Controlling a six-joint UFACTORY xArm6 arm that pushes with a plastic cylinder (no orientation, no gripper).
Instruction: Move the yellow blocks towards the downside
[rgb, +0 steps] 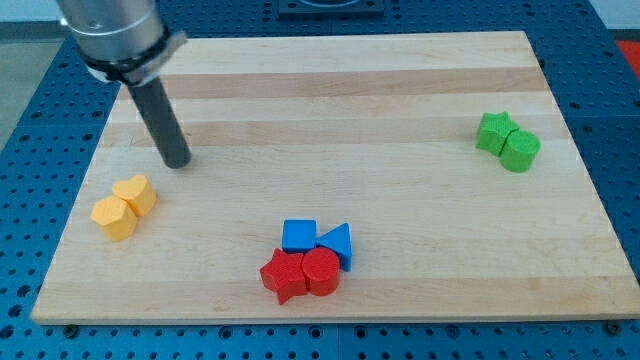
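Two yellow blocks sit touching near the board's left edge: a heart-like yellow block (136, 193) and, just below-left of it, a hexagonal yellow block (114, 217). My tip (177, 163) rests on the board a short way above and to the right of the upper yellow block, not touching it. The rod slants up to the arm's grey body at the view's top left.
A blue cube (299, 235) and blue triangle (337, 243) sit at bottom centre, with a red star (283, 276) and red cylinder (322, 271) against them. A green star (495, 131) and green cylinder (519, 150) sit at the right. The wooden board (360, 100) ends close below the reds.
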